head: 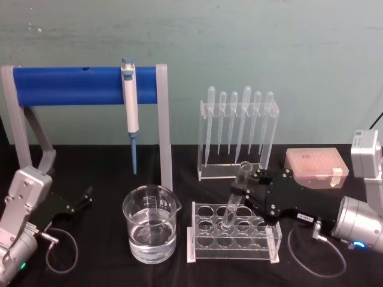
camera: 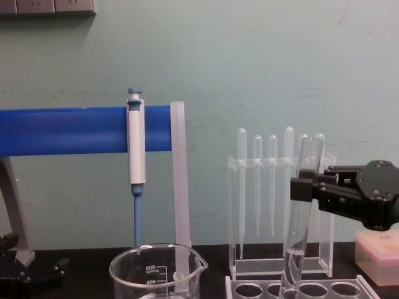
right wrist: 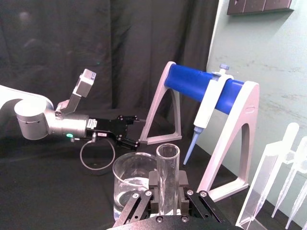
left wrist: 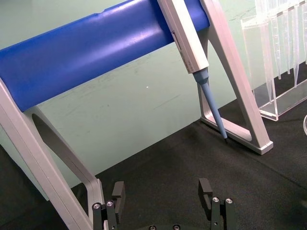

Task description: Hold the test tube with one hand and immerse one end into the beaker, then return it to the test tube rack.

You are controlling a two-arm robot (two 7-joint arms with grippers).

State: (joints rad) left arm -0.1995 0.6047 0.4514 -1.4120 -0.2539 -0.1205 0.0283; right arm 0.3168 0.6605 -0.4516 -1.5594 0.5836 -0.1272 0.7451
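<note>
The right gripper (head: 244, 186) reaches in from the robot's right and is clamped on the test tube (head: 230, 211). Its two fingers press the glass from either side on the upper half, below the open rim. That high hold looks deliberate: it leaves the long lower part bare, so the round end could go into liquid without the fingers following it. The tube's lower end sits in a well of the clear test tube rack (head: 234, 256), left of the rack's middle. The tube leans a little, its rim tipped toward the robot's right. The beaker (head: 151, 226), partly filled with clear liquid, stands just beside the rack on the robot's left. That placement keeps the carry short and sideways, away from the pipette stand (head: 239, 128) behind the rack. Whether this hold is a lift beginning or a return finishing cannot be told. Either way, a move along the tube's own axis seems called for, so the glass does not lever against the well's edge. The left gripper (head: 81, 200) lies parked low over the black table (head: 102, 269) near the foot of the blue pipettor stand (head: 72, 85), with its fingers spread wide and empty, well apart from the beaker.
</note>
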